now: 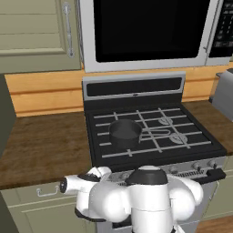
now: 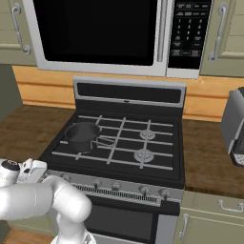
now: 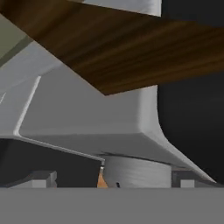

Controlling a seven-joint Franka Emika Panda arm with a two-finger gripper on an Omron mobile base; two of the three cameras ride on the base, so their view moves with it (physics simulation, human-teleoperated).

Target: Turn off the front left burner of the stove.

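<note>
Black stove [image 1: 150,132] with steel-grey front, silver knobs [image 2: 143,190], grey-edged grate bars. Dark grey saucepan [image 1: 124,131] on it; dark brown wood-grain worktop [image 1: 43,145] either side. Pale olive cabinets [image 1: 34,32], orange-tan backsplash [image 1: 45,91], silver-framed black microwave [image 2: 100,33].

Nothing is legible: the microwave [image 2: 114,33] keypad [image 2: 189,28] carries rows of pale marks too small to read, and the stove [image 2: 119,143] bears no readable label.

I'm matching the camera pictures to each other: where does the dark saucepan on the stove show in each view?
Left base view: saucepan sits left of centre on the cooktop grates.
Right base view: saucepan sits at the cooktop's near-left section.
Hand view: I cannot make out the saucepan there.
Shared landmark: the stove's black back panel.
</note>
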